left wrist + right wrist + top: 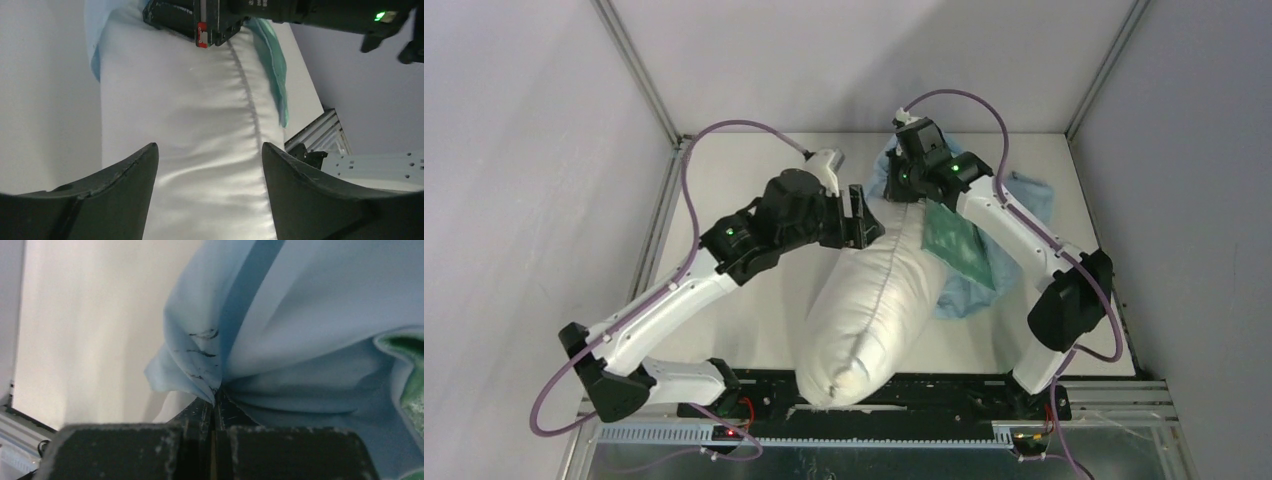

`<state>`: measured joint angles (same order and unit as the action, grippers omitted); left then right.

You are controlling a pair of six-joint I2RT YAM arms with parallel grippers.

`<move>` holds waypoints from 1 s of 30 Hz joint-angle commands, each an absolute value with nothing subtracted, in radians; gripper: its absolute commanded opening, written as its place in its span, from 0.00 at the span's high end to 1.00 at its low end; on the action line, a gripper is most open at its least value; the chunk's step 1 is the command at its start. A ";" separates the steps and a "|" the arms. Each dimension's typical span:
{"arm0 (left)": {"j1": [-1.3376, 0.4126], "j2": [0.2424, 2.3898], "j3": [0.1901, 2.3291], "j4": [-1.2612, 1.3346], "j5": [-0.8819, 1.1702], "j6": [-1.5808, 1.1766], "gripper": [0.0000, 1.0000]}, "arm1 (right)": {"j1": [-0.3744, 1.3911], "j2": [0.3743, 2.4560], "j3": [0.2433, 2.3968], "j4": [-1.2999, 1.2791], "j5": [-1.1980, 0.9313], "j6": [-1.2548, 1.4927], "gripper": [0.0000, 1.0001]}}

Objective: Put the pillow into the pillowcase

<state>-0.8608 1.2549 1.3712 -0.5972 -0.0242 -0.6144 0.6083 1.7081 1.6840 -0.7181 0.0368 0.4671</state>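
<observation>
Cream fabric: your pillow (869, 300) lies lengthwise down the middle of the surface (754, 330). Its near end reaches the black rail (944, 385) between the arm bases. Its far end sits up by both hands. A stitched seam runs along its top.

Light blue cloth: the pillowcase (1024, 195) is bunched at the far right, just beside the pillow and touching it. A greenish inner patch (959, 245) is turned up against the pillow's right flank. In the left wrist view, blue shows on both sides of the pillow's far end.

Your left hand (209, 147) is over the pillow's far-left part, fingers (135, 170) spread wide to either side of the seam. Nothing is clamped between them. You cannot tell whether the tips touch the fabric.

Your right hand (216, 402) is at the pillow's far end, fingers pressed together and pinching a gathered fold of the pillowcase. The cloth fans out in creases from the pinch.
</observation>
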 commanded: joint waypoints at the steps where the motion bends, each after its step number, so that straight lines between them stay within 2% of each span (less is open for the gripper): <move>1: -0.849 1.171 1.463 -0.593 0.003 -0.530 0.18 | 0.616 1.687 1.708 -0.646 -0.030 0.485 1.00; 8: -0.931 1.228 1.423 -0.650 -0.087 -0.463 0.12 | 0.636 1.676 1.784 -0.674 0.000 0.475 1.00; 11: -0.938 1.270 1.389 -0.617 -0.119 -0.467 0.16 | 0.663 1.657 1.818 -0.689 0.045 0.467 1.00; 13: -0.934 1.298 1.367 -0.599 -0.148 -0.476 0.27 | 0.684 1.636 1.834 -0.696 0.069 0.460 1.00; 18: -0.869 1.336 1.298 -0.541 -0.174 -0.541 0.77 | 0.727 1.558 1.856 -0.733 0.121 0.433 1.00; 21: -0.835 1.320 1.257 -0.490 -0.189 -0.567 0.97 | 0.756 1.508 1.817 -0.742 0.137 0.416 1.00; 22: -0.831 1.315 1.250 -0.479 -0.195 -0.572 1.00 | 0.768 1.489 1.796 -0.741 0.142 0.406 0.97; 23: -0.826 1.311 1.246 -0.471 -0.196 -0.576 1.00 | 0.782 1.472 1.774 -0.741 0.156 0.391 0.87; 26: -0.816 1.314 1.239 -0.464 -0.197 -0.581 1.00 | 0.807 1.405 1.691 -0.743 0.231 0.360 0.37; 27: -0.814 1.313 1.233 -0.462 -0.195 -0.581 1.00 | 0.803 1.377 1.662 -0.743 0.255 0.358 0.27; 28: -0.810 1.312 1.226 -0.459 -0.191 -0.581 1.00 | 0.795 1.351 1.626 -0.742 0.274 0.356 0.21; 30: -0.807 1.308 1.214 -0.451 -0.187 -0.584 1.00 | 0.770 1.303 1.555 -0.729 0.292 0.355 0.16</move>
